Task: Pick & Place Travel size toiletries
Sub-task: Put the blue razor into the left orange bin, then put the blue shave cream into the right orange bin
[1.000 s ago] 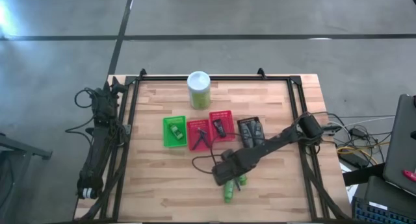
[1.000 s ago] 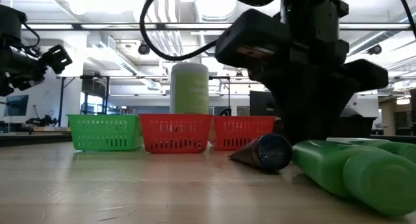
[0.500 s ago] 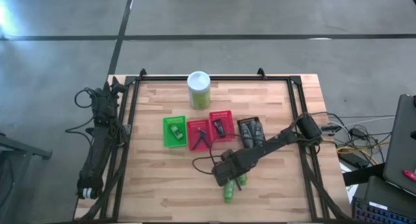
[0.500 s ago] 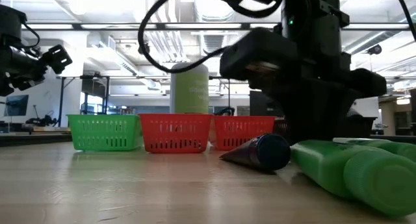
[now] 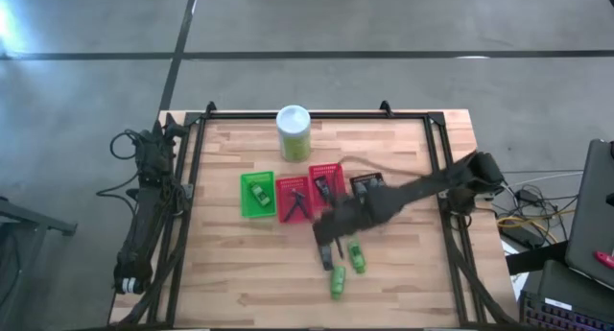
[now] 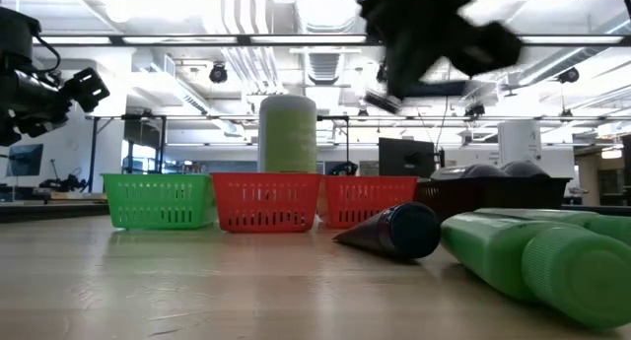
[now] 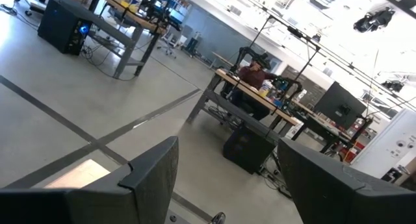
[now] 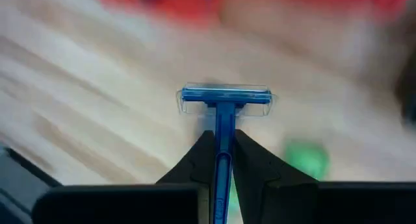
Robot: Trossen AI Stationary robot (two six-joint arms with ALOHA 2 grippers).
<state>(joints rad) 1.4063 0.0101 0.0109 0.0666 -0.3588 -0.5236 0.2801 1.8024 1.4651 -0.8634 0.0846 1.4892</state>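
High view: a wooden table [image 5: 240,273] seen from straight above, with one dark arm at each side.
Right arm: reaches in from the table's right edge toward the middle; its right claw [image 5: 326,237] hangs above the wood just in front of the row of baskets.
Right claw state: pinched shut on a blue razor [image 8: 224,113]; in the right wrist view the blue handle runs up between the two dark fingers [image 8: 250,160] and the blade head sticks out beyond the tips.
Left arm: folded outside the table's left edge, away from the items.
Left claw [image 7: 224,178]: spread wide, nothing between its fingers; its camera looks out at the room's floor and desks.
Baskets: four small ones in a row across the table's middle, from left a green basket [image 5: 256,194], a red basket [image 5: 294,199], a second red basket [image 5: 326,184] and a dark basket [image 5: 367,189] partly under the arm.
Basket contents: a green tube [image 5: 257,190] lies in the green basket; dark items lie in both red ones, too small to name.
Canister: a tall pale-green canister [image 5: 293,131] with a white lid stands behind the baskets.
Loose toiletries: two green bottles [image 5: 356,256] and [image 5: 338,282] lie on the bare wood in front of the baskets, with a dark tube [image 5: 328,257] just beside them.
Low view: the dark tube [image 6: 389,232] and the green bottles [image 6: 537,256] lie on their sides close to the camera, the baskets lined up behind.
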